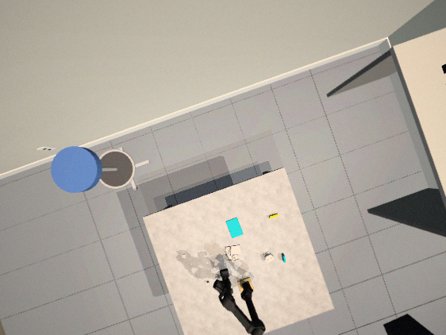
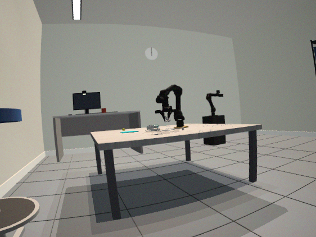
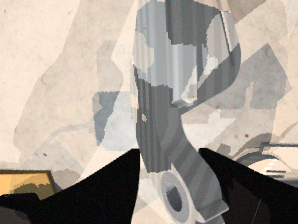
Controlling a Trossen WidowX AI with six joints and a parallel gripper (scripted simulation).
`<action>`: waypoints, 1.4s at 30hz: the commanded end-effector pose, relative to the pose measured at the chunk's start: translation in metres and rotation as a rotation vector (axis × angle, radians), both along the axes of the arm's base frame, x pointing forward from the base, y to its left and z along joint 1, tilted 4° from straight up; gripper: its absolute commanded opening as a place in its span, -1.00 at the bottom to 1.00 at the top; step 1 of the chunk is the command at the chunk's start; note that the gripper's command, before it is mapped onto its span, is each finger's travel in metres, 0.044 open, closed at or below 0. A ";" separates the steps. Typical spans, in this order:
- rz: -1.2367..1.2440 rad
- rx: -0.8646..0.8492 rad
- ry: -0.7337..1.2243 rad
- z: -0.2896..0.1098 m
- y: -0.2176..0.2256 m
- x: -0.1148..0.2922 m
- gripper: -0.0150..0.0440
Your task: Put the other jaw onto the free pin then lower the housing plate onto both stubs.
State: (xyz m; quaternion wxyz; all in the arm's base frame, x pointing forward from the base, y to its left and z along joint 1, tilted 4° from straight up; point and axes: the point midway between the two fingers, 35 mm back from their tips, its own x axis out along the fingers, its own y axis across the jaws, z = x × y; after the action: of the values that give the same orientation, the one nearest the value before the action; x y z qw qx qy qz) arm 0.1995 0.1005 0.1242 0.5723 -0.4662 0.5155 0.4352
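Note:
My gripper (image 3: 169,156) (image 2: 167,119) is shut on a grey curved jaw (image 3: 155,112) with a round hole at its near end. It holds the jaw in the air above the table; in the wrist view the jaw's broad end points away from the fingers. A pale assembly (image 1: 233,252) (image 2: 152,128) stands on the table beyond the gripper; part of it shows at the right edge of the wrist view (image 3: 272,165). Its pins and the seated jaw are too small to tell. I cannot tell which piece is the housing plate.
A cyan rectangle (image 1: 234,227) (image 2: 129,132) lies beyond the assembly. A yellow piece (image 1: 274,216) (image 2: 123,129), a small white part (image 1: 268,256) and a small cyan piece (image 1: 283,258) lie to its right in the top view. The arm stands on an orange base plate (image 3: 25,180).

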 end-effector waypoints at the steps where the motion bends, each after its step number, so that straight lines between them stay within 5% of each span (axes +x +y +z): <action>1: -0.036 -0.002 0.001 0.000 -0.001 -0.002 -0.37; 32: -0.785 0.065 0.014 -0.002 0.000 -0.022 -0.37; 42: -0.802 0.067 0.014 -0.006 0.000 -0.022 -0.37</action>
State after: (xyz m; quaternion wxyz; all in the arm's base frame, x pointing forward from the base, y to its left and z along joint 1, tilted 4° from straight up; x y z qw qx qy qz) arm 0.1768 0.1011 0.1210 0.7068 -0.2078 0.6454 0.2015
